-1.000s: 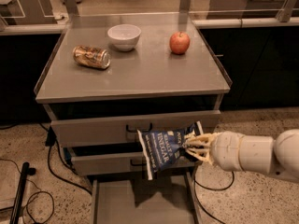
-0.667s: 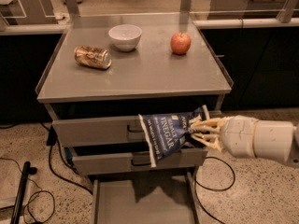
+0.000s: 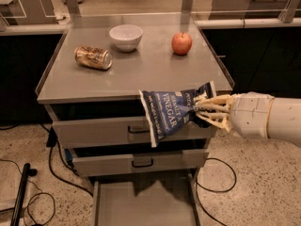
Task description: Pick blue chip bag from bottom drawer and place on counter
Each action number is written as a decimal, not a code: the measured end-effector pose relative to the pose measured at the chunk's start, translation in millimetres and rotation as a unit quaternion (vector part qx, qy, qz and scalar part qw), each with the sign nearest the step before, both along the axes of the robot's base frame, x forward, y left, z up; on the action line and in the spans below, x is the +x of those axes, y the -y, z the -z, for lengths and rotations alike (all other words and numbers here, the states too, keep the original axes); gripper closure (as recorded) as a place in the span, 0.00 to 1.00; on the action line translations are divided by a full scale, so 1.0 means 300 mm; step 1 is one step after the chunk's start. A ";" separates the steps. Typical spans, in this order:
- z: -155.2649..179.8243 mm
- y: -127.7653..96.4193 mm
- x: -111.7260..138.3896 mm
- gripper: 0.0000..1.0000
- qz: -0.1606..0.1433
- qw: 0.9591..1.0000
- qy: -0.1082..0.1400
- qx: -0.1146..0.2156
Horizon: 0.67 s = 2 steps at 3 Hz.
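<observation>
Speckled flooring and dark cabinets surround a grey cabinet whose top surface [image 3: 141, 74] carries three things. A dented gold can [image 3: 93, 57] lies on its side at 10 o'clock, a white bowl [image 3: 125, 36] stands at 11 o'clock, and a red apple [image 3: 181, 43] stands at 1 o'clock. The front half of that top carries nothing.

The bottom drawer [image 3: 141, 206] is pulled out at 6 o'clock, and what shows of its floor is bare apart from a shadow.

The gripper [image 3: 200, 109] reaches in from 3 o'clock. Its jaws are closed on the right end of the blue chip bag [image 3: 169, 114], pinching the foil there. The bag hangs free to the left of the jaws, in front of the upper closed drawer [image 3: 94, 132] and off the front edge of the surface at about 5 o'clock.

A second ago the bag hung lower, in front of the middle drawer [image 3: 103, 164]. It has climbed steadily since then, and its top corner now sits about level with the front lip of the surface.

I judge the pick to be done and the lift nearly finished. The bag's lower edge is still below the lip, so it likely needs a little more height before moving toward 12 o'clock. The bare front area looks the easiest landing spot, well apart from the can, bowl and apple. With only one end gripped, the loose end could catch on the lip if it goes in too low.
</observation>
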<state>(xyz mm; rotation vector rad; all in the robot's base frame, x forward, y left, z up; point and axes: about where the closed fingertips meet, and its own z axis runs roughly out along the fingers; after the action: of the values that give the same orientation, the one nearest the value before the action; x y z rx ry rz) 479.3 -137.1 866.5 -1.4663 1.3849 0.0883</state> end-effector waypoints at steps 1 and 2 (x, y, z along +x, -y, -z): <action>-0.002 -0.034 0.037 1.00 -0.014 1.000 0.003 -0.002; -0.032 -0.075 0.121 1.00 -0.034 0.999 0.012 -0.009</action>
<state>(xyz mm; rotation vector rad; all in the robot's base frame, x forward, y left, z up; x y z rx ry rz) 515.6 -114.6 875.9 -1.5242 1.3188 0.1012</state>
